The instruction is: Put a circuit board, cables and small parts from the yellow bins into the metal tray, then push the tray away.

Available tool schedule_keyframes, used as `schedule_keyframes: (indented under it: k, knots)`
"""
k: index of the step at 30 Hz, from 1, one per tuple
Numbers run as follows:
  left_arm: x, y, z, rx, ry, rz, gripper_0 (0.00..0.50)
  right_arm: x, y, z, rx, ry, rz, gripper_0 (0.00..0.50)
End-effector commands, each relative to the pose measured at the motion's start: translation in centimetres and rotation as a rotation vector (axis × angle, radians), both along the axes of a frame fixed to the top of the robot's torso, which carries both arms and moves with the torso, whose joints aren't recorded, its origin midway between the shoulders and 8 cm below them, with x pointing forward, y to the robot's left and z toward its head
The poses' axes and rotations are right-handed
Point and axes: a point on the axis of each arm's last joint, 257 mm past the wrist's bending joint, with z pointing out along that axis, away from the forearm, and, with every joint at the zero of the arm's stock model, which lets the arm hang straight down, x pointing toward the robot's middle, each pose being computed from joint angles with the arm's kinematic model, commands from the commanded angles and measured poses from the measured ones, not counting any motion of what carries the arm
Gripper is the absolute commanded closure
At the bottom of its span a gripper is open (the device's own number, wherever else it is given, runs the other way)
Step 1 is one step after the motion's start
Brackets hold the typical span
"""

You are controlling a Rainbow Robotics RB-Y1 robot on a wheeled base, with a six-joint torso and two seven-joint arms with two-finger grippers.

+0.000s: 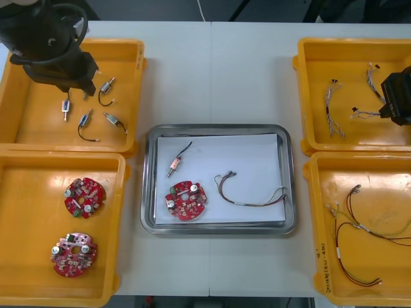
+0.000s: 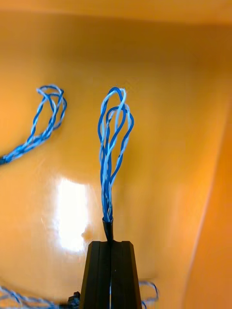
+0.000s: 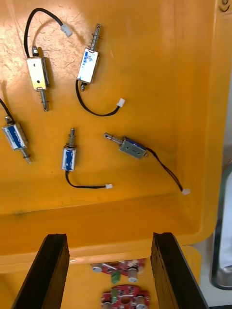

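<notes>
**Lift clear, then cross**

The right tool (image 2: 110,244), fingers pressed together on the black end of a blue and white cable (image 2: 112,145), sits in the far right yellow bin (image 1: 353,42). Raise it straight until the loop clears the bin wall and the neighbouring cables (image 2: 48,116), then lay it on bare white in the metal tray (image 1: 290,179). The left tool (image 3: 110,236) hovers wide open over small metal parts (image 3: 133,147).

Metal tray (image 1: 218,129), white inside, sits mid-table btwn the yellow bins (image 1: 32,224). In it: a red circuit board (image 1: 186,201) flat at near-left, a small metal part (image 1: 175,165) just beyond, and a red/yellow cable (image 1: 239,202) curled to the right. A looped blue/white cable (image 2: 107,193) is pinched by one end in the right gripper (image 2: 110,244), in the far-right bin.
</notes>
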Motion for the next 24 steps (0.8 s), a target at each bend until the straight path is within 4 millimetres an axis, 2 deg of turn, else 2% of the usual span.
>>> schedule_keyframes:
  k: [1,5,9,14,20,24]
  knots:
    - [1.1,3.4,2.2,-0.007,-0.052,0.055,0.000,-0.9,-0.8,4.3,-0.044,-0.033,0.058,0.500]
    - [2.1,3.8,2.0,-0.024,-0.074,0.067,0.000,-1.7,0.8,6.1,-0.046,-0.027,0.122,0.500]
    - [3.3,4.3,1.5,-0.046,-0.096,0.083,0.000,-2.4,3.6,8.2,-0.031,-0.047,0.229,0.500]
    - [4.6,5.1,0.6,-0.064,-0.116,0.107,0.000,-2.9,7.2,10.9,-0.134,-0.112,0.472,0.500]
    - [5.5,6.1,-0.1,-0.063,-0.133,0.119,0.000,-3.8,10.7,11.8,-0.268,-0.164,0.708,0.500]
    - [5.9,6.7,-0.7,-0.060,-0.142,0.122,0.000,-4.8,12.5,11.6,-0.339,-0.167,0.866,0.500]
